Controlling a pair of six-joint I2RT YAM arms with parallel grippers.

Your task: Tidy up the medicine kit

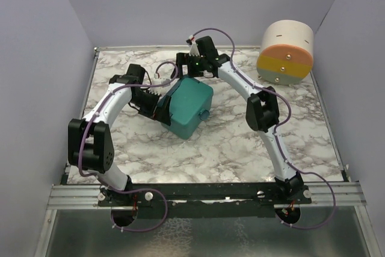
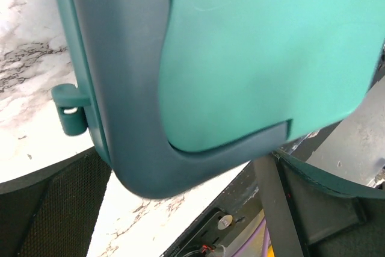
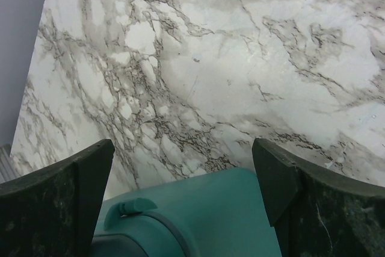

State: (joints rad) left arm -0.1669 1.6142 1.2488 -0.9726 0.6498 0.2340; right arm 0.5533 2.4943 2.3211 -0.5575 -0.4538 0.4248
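Markings: none legible.
Medicine kit [image 1: 189, 108] and drawer unit [image 1: 287, 52] carry no readable text in any view.

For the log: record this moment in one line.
left gripper open, at teal-green rectangular plastic medicine kit | right gripper open, at kit

You see a white marble-patterned surface [image 1: 240, 148] with grey veins, boxed in by plain pale lavender walls [image 1: 36, 58] on three sides. An aluminium rail [image 1: 72, 195] runs along its near edge; the light is even.
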